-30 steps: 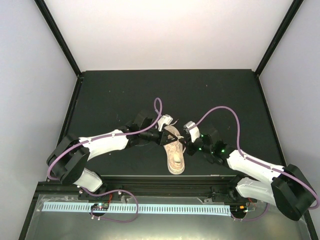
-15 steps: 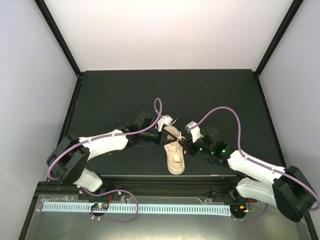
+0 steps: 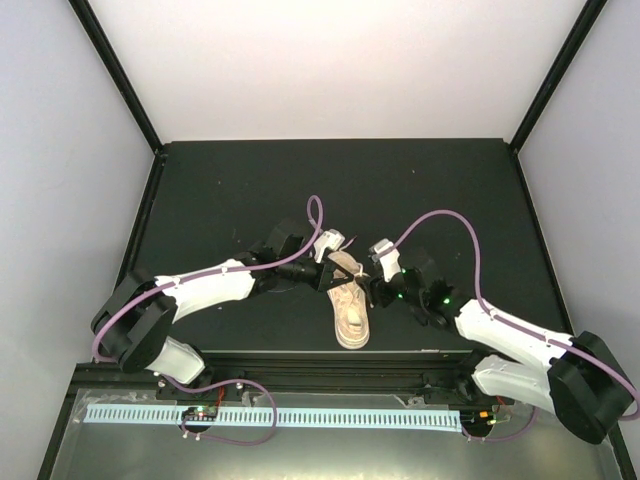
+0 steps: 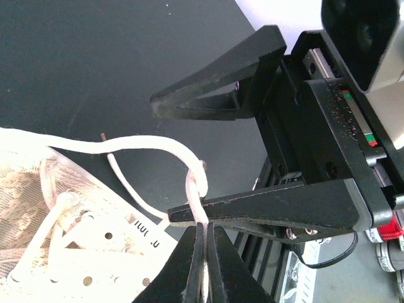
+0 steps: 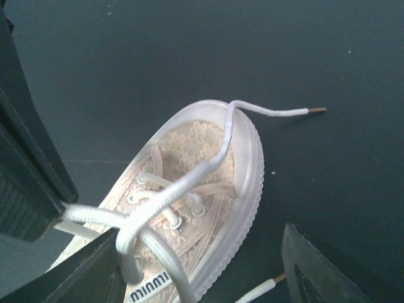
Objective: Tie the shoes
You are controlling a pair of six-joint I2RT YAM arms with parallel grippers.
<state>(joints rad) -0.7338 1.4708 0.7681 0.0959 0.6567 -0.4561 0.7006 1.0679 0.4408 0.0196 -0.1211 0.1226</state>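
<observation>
Black matte table (image 3: 230,190), pale walls (image 3: 340,60) around. Left gripper (image 4: 202,227) clenched on lace (image 4: 151,144). Right gripper (image 3: 371,284) spread, gripping nothing. Shoe (image 3: 350,312) between both.

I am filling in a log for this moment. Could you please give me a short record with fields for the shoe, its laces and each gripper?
shoe: one beige-pink sneaker on the dark table, between the two grippers
lace: no bow visible; one end crosses the toe and its tip lies on the table
left gripper: shut on a strand of the lace
right gripper: open, holding nothing, close to the left gripper above the sneaker
</observation>
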